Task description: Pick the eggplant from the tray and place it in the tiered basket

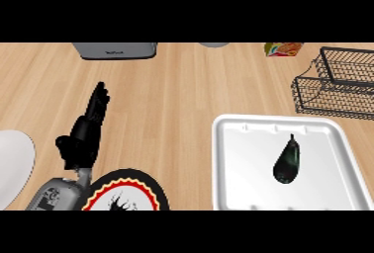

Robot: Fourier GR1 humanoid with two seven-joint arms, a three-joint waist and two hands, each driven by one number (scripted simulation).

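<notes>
A dark eggplant [286, 160] lies in the white tray [237, 163] at the lower right, its stem pointing away from me. The black wire tiered basket [337, 84] stands at the upper right, beyond the tray. My left hand [86, 129] shows at the left, fingers straight and pointing up the counter, well apart from the tray and holding nothing. My right hand is not in view.
A white plate [11, 165] sits at the left edge. A round black, red and yellow plate [131, 190] lies at the lower edge beside my left forearm. A grey toaster [116, 50] and a small colourful box [283, 49] stand along the back.
</notes>
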